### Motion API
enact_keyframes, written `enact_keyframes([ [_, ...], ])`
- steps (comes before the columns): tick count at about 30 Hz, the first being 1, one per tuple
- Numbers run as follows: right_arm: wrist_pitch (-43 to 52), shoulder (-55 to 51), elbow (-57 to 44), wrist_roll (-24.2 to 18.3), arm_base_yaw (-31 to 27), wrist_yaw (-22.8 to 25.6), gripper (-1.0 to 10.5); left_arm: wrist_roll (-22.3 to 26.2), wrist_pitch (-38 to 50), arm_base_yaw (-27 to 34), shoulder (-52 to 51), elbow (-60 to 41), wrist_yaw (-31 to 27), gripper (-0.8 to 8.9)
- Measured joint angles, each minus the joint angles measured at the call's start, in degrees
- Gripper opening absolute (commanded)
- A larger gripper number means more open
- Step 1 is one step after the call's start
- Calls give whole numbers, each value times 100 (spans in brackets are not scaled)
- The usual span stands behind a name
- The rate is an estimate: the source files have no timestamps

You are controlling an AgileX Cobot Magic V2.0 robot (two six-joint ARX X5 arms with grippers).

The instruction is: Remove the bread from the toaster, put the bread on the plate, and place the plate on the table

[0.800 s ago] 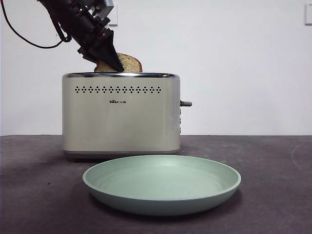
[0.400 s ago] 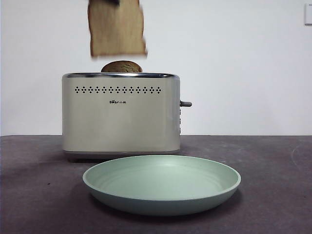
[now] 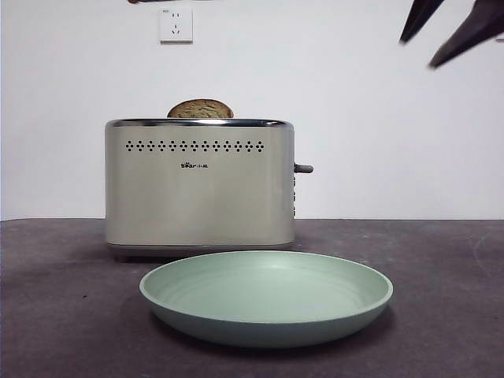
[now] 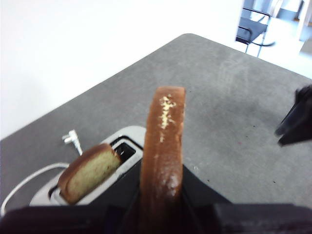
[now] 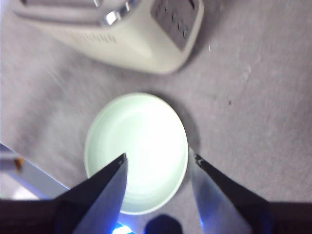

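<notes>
The bread (image 4: 163,146) shows crust edge-on in the left wrist view, with my left gripper (image 4: 161,192) shut on its lower part, high above the toaster (image 4: 97,168). In the front view that gripper and the bread are out of view above. The cream toaster (image 3: 200,185) stands on the table (image 3: 63,315) with a darker dome-topped slice (image 3: 200,109) still in a slot. The mint-green plate (image 3: 266,295) lies in front of the toaster with nothing on it. My right gripper (image 3: 419,52) hangs open at the upper right, high over the plate (image 5: 136,151).
A white wall socket (image 3: 176,25) sits above the toaster. The toaster's white cable and plug (image 4: 70,139) lie behind it on the table. The toaster's grey lever (image 3: 303,168) sticks out on its right side. A chair (image 4: 253,31) stands beyond the table's far corner.
The bread has risen out of the toaster and left the front view upward with the left gripper. The right gripper's open jaws have come into view at the upper right.
</notes>
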Motion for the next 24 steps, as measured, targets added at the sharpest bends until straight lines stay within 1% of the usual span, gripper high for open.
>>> enact_keyframes([
  [2, 0, 190, 0, -39, 192, 92, 220, -85, -184, -76, -66, 0, -249, -6],
  [5, 0, 442, 2, -79, 415, 323, 220, -146, -431, -166, -72, -7, -291, -6],
  [8, 0, 748, 2, -111, 579, 612, 220, -214, -295, -223, -177, -280, -291, -6],
  [9, -2, 846, 2, -125, 597, 634, 220, -251, -192, -232, -260, -444, -293, -6],
  [12, 0, 1154, 0, -144, 625, 640, 220, -433, 350, -280, -678, -1207, -306, -7],
  [15, 22, 1405, -7, -177, 658, 640, 220, -719, 1086, -297, -1287, -2186, -345, -7],
  [18, 76, 1626, -68, -254, 669, 640, 220, -1075, 1738, -299, -1987, -3182, -577, -7],
  [20, 293, 1766, -192, -286, 684, 638, 221, -1335, 2061, -299, -2487, -3794, -815, -7],
  [24, 715, 1906, -601, -299, 688, 625, 221, -1779, 2400, -299, -3425, -4645, -1134, -7],
])
